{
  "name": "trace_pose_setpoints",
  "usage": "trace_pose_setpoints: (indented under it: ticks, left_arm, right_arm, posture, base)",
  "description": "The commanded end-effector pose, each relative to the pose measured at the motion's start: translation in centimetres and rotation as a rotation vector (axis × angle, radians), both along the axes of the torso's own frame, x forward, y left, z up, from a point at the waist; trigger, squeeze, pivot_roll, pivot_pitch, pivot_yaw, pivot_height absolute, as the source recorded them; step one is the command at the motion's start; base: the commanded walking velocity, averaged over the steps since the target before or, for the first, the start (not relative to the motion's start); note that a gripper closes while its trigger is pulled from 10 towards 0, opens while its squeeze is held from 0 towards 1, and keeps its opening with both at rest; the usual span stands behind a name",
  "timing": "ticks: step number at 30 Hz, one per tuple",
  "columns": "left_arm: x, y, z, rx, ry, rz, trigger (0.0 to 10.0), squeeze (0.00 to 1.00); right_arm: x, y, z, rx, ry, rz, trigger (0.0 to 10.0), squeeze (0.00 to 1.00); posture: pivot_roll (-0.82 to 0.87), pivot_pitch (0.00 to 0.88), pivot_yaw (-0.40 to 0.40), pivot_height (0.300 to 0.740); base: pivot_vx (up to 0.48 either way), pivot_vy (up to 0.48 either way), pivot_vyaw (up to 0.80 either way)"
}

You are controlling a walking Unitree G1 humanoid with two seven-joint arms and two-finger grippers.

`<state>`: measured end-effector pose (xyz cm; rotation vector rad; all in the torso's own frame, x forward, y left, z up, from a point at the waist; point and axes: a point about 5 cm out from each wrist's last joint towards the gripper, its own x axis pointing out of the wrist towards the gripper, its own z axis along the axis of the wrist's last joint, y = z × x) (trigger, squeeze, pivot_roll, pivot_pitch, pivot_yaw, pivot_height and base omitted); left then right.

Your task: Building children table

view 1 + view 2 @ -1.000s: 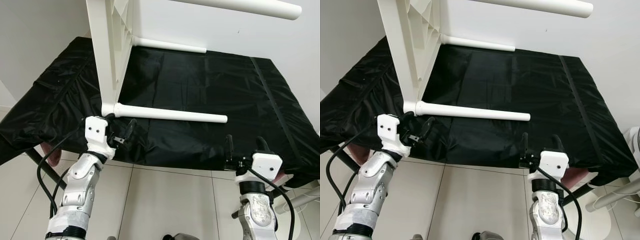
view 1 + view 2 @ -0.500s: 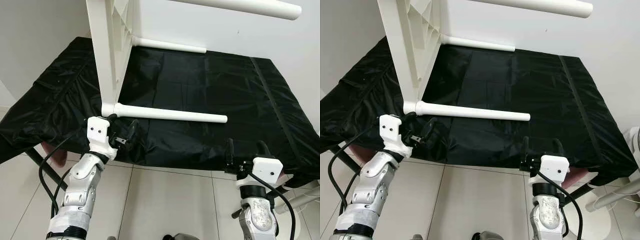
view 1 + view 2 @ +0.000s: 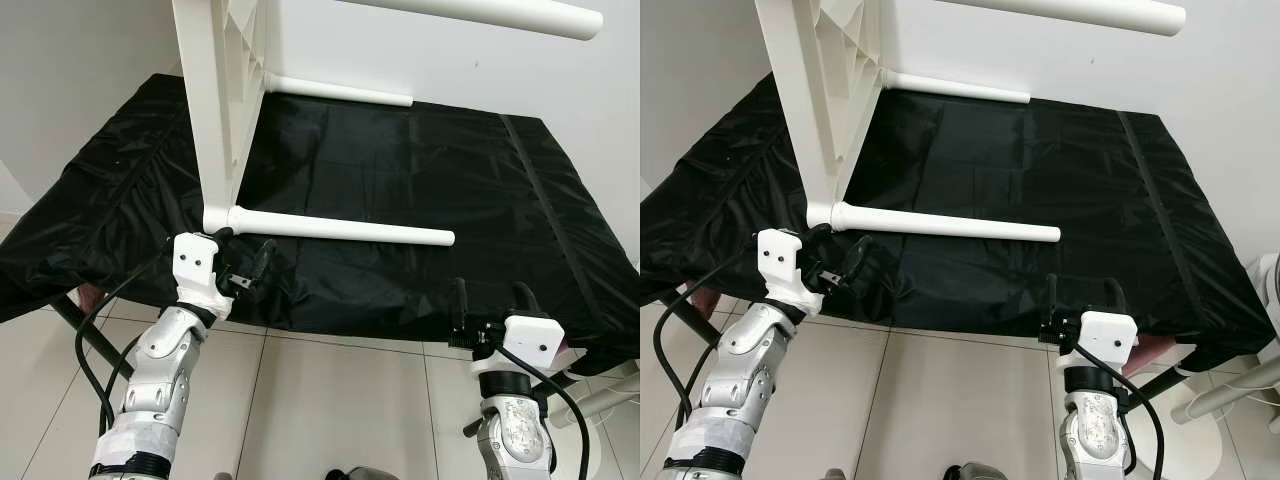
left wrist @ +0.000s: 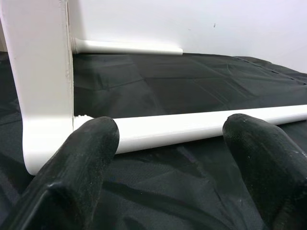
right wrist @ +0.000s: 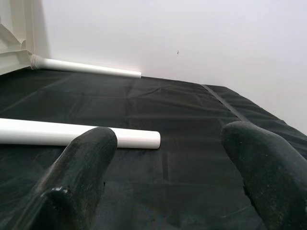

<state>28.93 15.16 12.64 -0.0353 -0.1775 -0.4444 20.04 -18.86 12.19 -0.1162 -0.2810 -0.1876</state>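
Note:
A white children's table lies on its side on a black-covered surface [image 3: 430, 170]. Its tabletop [image 3: 215, 100] stands on edge at the left, and its round legs point right. The near leg [image 3: 340, 228] rests on the cloth, a far leg [image 3: 340, 92] lies by the wall, and an upper leg [image 3: 480, 12] juts out overhead. My left gripper [image 3: 243, 255] is open just in front of where the near leg [image 4: 192, 129] joins the tabletop [image 4: 43, 86], touching nothing. My right gripper [image 3: 490, 300] is open at the front edge, short of the leg's free end [image 5: 139, 139].
A white wall [image 3: 500, 70] backs the surface. Pale tiled floor [image 3: 330, 400] lies below the front edge. A dark frame bar [image 3: 75, 325] slants under the left side, and a white tube stand [image 3: 610, 400] sits at the lower right.
My right gripper has sunk slightly and drawn back toward me. The left gripper has barely shifted near the leg joint. The table has not moved.

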Motion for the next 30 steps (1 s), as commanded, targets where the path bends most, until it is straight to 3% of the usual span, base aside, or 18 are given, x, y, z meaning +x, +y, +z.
trace_pose_setpoints:
  ticks: [1,26,30]
  left_arm:
    - [-0.2,-0.3,-0.1,0.009,0.001,-0.038,10.0,0.00]
    - [-0.5,-0.2,-0.5,0.031,0.009,-0.048,10.0,0.00]
    - [-0.9,-0.3,-0.9,0.097,-0.005,-0.085,10.0,0.00]
  right_arm:
    - [0.0,-0.1,-0.1,-0.004,-0.001,-0.007,10.0,0.00]
    - [-1.0,-0.3,-0.8,0.016,0.000,-0.039,10.0,0.00]
    - [-1.2,-0.2,-0.9,0.025,-0.004,-0.048,10.0,0.00]
  posture:
    - [0.02,0.000,-0.041,0.740]
    - [0.01,0.022,-0.029,0.740]
    - [0.01,0.025,-0.026,0.740]
  base:
    - [0.000,0.000,0.00]
    - [0.000,0.000,0.00]
    - [0.240,0.000,0.00]
